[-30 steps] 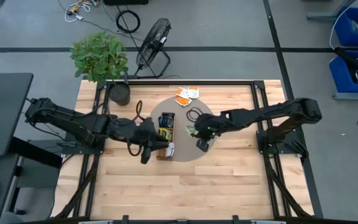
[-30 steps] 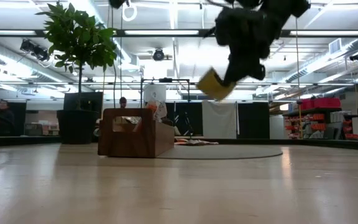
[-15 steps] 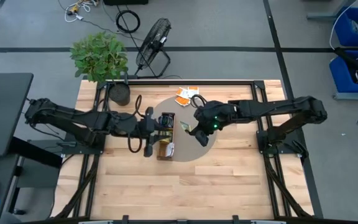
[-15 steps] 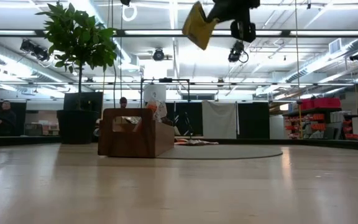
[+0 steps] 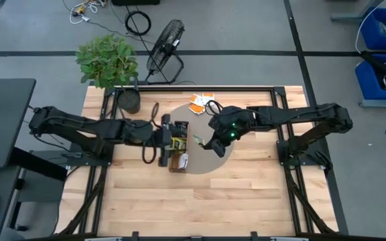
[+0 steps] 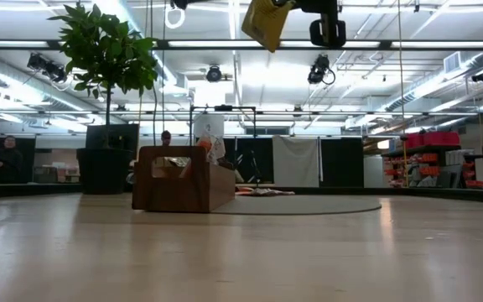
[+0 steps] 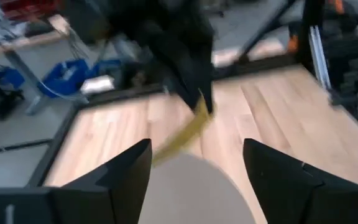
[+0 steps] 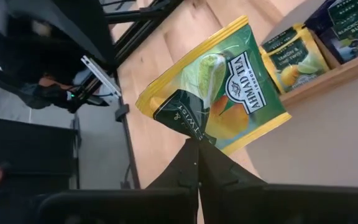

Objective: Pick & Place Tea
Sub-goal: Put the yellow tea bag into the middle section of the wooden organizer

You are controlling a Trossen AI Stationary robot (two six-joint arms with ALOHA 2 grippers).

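Two dark jointed arms, black cables looped, green light on one.

1. A light wooden desk (image 5: 233,194) carries a round grey mat (image 5: 203,165).
2. A long narrow wooden tray (image 5: 177,166) lies on the mat's left part.
3. A potted plant (image 5: 108,61) stands at the desk's far left corner.
4. A floor fan (image 5: 165,41) stands beyond the desk.
5. Blue bins (image 5: 384,40) stand at far right.

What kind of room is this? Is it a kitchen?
Not a kitchen; it looks like a robot lab or workshop. Two robot arms work at a wooden table on a bare grey floor, with a floor fan, loose cables and blue storage bins around it.
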